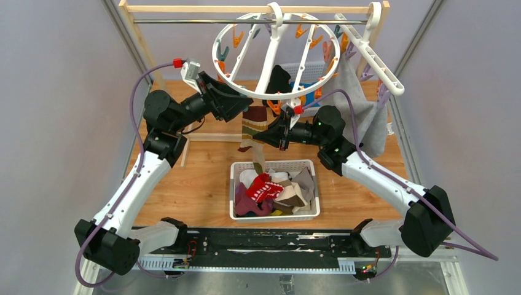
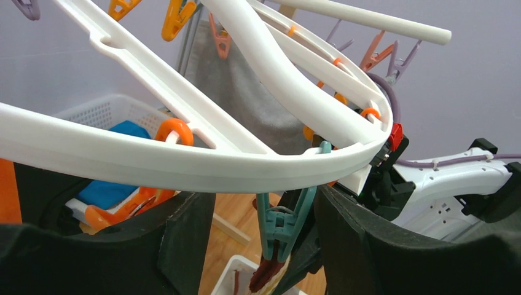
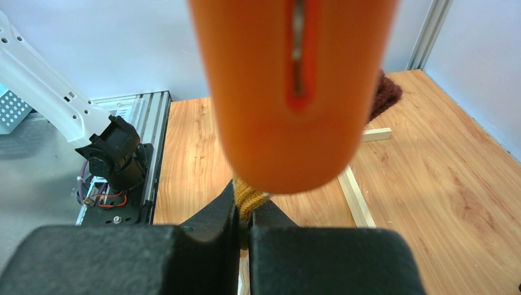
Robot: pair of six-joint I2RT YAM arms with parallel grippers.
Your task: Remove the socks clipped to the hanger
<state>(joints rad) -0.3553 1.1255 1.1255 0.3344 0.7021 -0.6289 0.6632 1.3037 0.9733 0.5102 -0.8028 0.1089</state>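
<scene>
The round white hanger hangs from the rod, and its ring crosses the left wrist view. A brown-cream striped sock hangs from a teal clip at the ring's front; its dark red top shows below the clip. My left gripper is open, with one finger on each side of that clip, just under the ring. My right gripper is shut on the sock's mustard knit part, lower down. A black cloth lies in a white basket further back, behind the ring.
A white basket holding several loose socks stands on the table below the hanger. A grey cloth hangs from a straight white clip rack at the right. A blurred orange clip fills the top of the right wrist view.
</scene>
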